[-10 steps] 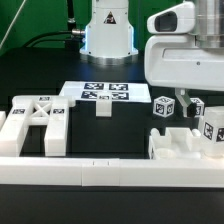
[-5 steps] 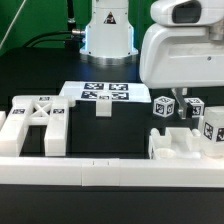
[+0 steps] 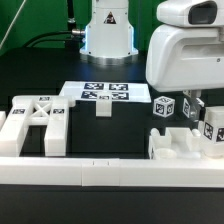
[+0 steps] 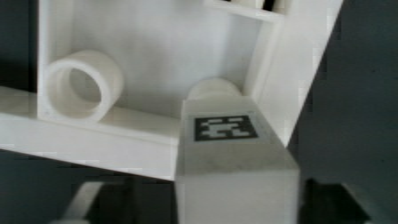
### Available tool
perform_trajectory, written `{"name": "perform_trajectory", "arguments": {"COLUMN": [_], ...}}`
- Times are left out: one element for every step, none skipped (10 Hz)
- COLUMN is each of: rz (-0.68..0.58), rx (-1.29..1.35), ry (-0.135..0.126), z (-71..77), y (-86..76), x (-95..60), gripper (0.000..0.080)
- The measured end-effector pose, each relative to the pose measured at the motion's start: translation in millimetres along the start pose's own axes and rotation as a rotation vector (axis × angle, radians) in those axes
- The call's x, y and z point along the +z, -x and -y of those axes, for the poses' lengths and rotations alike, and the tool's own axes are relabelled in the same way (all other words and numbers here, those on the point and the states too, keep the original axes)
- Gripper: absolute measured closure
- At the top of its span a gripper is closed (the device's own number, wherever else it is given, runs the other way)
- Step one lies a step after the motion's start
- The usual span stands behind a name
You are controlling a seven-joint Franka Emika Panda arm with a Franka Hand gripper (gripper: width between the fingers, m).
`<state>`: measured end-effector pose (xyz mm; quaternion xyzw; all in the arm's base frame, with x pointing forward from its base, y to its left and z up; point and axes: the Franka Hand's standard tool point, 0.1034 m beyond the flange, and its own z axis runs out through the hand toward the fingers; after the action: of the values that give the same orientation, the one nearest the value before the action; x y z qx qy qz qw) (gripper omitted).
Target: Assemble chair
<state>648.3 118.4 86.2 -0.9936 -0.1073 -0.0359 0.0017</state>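
In the wrist view a blocky white chair leg (image 4: 222, 150) with a square marker tag runs straight between my dark fingers (image 4: 111, 205). My gripper (image 4: 217, 208) is closing on this leg, a finger on each side. Behind the leg lies a white chair panel (image 4: 125, 90) with a round hole. In the exterior view my gripper (image 3: 192, 106) hangs low at that view's right, among tagged white blocks (image 3: 165, 106) and above a chunky seat part (image 3: 180, 146). The X-braced panel (image 3: 36, 118) lies far off at that view's left.
The marker board (image 3: 100, 93) lies mid-table with a small white piece (image 3: 102, 108) at its front edge. A long low white rail (image 3: 100, 172) runs along the front. The robot's base (image 3: 108, 30) stands at the back.
The hand has shifted a little toward the exterior view's right and the jaws have closed in from wide open.
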Motion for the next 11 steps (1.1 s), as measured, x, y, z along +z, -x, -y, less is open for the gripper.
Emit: {"name": "perform_trajectory", "arguments": {"rz": [0.0, 0.0, 0.0, 0.0, 0.0, -0.01, -0.022, -0.031, -0.038, -0.038, -0.037], "rx": [0.0, 0.007, 0.03, 0.045, 0.108, 0.265, 0.384, 0.536, 0.68, 0.77, 0.795], "ry": [0.0, 0.0, 0.0, 0.0, -0.003, -0.004, -0.007, -0.013, -0.013, -0.012, -0.014], "z": [0.0, 0.0, 0.0, 0.1, 0.8, 1.0, 0.8, 0.6, 0.6, 0.4, 0.3], "y": [0.0, 0.0, 0.0, 0.0, 0.2, -0.2, -0.4, 0.2, 0.8, 0.8, 0.9], "x": [0.0, 0.1, 0.1, 0.1, 0.3, 0.8, 1.0, 1.4, 1.4, 1.3, 1.3], "gripper": [0.0408, 0.0515, 0.0515, 0.0515, 0.0515, 0.0515, 0.0515, 0.0515, 0.0515, 0.0515, 0.0515]}}
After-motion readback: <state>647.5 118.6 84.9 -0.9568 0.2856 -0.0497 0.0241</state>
